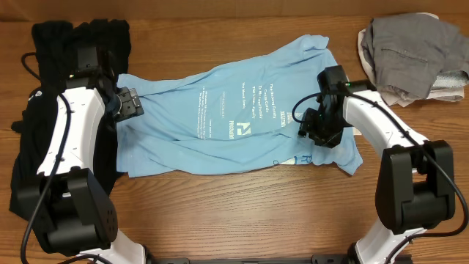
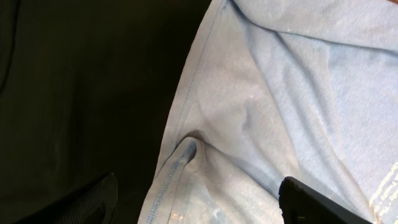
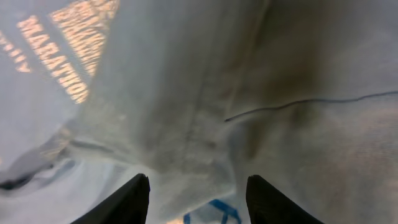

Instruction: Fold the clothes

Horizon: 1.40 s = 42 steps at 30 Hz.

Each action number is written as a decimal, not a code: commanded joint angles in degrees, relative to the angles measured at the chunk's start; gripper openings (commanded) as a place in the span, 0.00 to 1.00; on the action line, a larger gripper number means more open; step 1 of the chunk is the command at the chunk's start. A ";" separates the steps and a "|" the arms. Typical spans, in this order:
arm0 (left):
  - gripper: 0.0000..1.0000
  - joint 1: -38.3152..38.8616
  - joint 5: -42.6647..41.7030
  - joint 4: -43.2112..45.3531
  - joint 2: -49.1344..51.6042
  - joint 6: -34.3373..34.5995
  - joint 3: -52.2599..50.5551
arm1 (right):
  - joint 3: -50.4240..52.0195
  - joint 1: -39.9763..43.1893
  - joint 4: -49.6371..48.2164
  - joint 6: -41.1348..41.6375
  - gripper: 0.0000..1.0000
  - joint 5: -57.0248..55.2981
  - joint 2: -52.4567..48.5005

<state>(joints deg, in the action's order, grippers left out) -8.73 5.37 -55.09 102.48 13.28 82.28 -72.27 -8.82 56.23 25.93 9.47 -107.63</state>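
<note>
Light blue T-shirt (image 1: 220, 110) lay spread out mid-table (image 1: 256, 220), print up. Left gripper (image 1: 132, 105) sat over its hem beside the black garment (image 1: 58, 37), jaws wide, released. Right gripper (image 1: 311, 132) was down on the shirt's other end, fingers (image 3: 134, 199) partly apart around a fabric ridge; I couldn't tell if it pinched. Grey clothes (image 1: 410, 51) were heaped in the far right corner.

Overhead view evenly lit from above, sharp; soft shadows cast on tabletop (image 1: 242, 213). Detail nearly lost in black garment (image 1: 51, 40). Left wrist view darkened at left, weave rendered sharp. Right wrist view dimmed, softly focused; blue T-shirt (image 3: 186, 93) greyed, print blurred.
</note>
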 commanded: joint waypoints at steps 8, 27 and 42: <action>0.85 -0.35 -0.52 0.02 0.50 -1.07 1.11 | 4.20 -0.13 -6.25 2.86 0.41 -0.85 0.15; 0.86 -0.35 -0.52 0.02 0.50 -1.07 1.09 | 4.79 -0.20 -7.96 2.86 0.15 0.66 0.13; 0.86 -0.35 -0.50 0.04 0.50 -1.09 1.09 | 2.29 -0.20 -15.82 -2.19 0.04 5.03 0.15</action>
<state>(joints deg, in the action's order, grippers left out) -8.73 5.34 -55.09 102.48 13.28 82.28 -67.81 -8.78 41.32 26.85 11.49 -107.63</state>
